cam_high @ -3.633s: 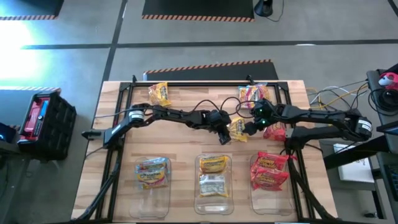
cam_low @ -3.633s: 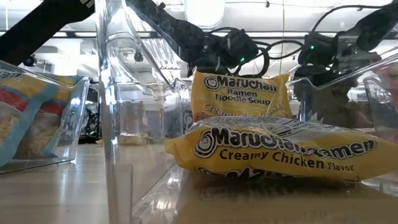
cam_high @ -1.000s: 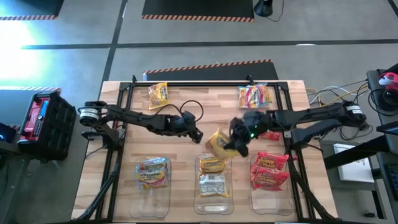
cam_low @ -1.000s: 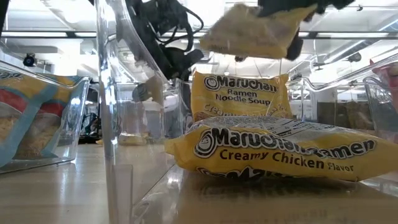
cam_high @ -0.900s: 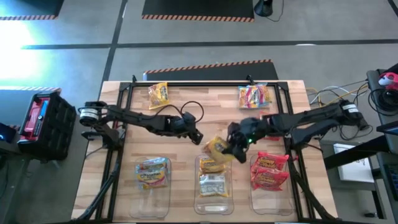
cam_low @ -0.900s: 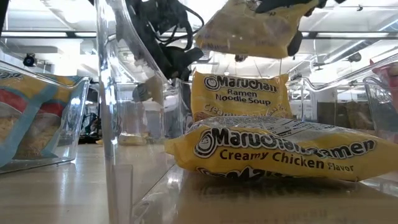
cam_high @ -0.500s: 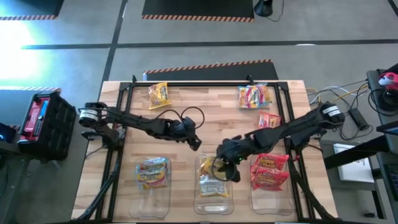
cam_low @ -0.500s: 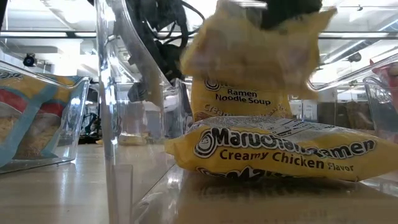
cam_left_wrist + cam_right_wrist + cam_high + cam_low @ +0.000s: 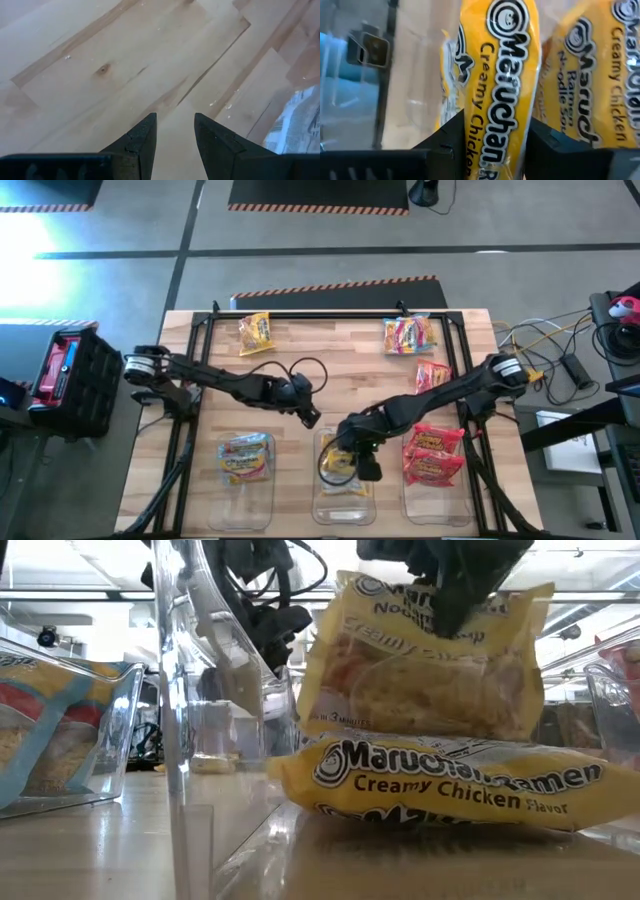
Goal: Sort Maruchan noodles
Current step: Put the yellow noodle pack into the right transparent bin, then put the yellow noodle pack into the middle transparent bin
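Three clear bins line the near edge of the wooden tabletop point(image 9: 330, 380) in the high view: the left bin point(image 9: 246, 470) holds a pale blue-multicoloured packet point(image 9: 245, 457), the middle bin point(image 9: 343, 480) holds yellow packets, the right bin point(image 9: 432, 470) holds red packets point(image 9: 432, 454). The right claw point(image 9: 352, 458) reaches down over the middle bin with a yellow packet. The left claw point(image 9: 309, 418) hovers over bare wood, just behind the gap between the left and middle bins. Loose on the far side lie a yellow packet point(image 9: 256, 332), a multicoloured packet point(image 9: 410, 334) and a red packet point(image 9: 432, 374)

In the low view, the held Creamy Chicken packet point(image 9: 425, 660) hangs upright from dark fingers at its top edge, its lower edge touching the flat Creamy Chicken packet point(image 9: 440, 780) lying in the bin

The left wrist view shows its fingers point(image 9: 142, 142) parted and empty above the wood

The right wrist view shows the yellow packet point(image 9: 500, 80) standing between the two fingers point(image 9: 447, 142), gripped edge-on, another yellow packet point(image 9: 595, 85) beside it
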Motion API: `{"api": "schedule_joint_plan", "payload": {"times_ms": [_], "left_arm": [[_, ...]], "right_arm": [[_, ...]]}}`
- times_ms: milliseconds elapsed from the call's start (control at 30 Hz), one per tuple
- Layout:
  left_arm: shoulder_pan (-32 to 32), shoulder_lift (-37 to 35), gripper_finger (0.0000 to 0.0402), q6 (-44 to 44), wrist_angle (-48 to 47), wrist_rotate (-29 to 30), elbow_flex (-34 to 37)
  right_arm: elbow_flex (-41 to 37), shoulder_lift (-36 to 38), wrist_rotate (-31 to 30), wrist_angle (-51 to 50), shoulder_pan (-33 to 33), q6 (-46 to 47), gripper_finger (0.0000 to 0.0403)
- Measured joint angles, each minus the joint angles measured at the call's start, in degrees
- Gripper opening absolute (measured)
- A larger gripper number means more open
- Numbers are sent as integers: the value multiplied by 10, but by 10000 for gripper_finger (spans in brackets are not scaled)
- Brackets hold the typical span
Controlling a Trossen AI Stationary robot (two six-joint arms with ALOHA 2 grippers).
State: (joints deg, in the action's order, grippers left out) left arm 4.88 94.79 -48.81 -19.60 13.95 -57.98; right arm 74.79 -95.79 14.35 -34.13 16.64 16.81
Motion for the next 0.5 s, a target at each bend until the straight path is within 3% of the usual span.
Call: {"api": "schedule_joint_plan", "payload": {"times_ms": [267,500], "left_arm": [[3,-15,116,-2,-12,2,0],[3,-31,116,-5,-17,21,0]], "right_arm": [[63,9,-15,-107,0,-42,184],[84,38,-122,-154,-2,-73,198]]}}
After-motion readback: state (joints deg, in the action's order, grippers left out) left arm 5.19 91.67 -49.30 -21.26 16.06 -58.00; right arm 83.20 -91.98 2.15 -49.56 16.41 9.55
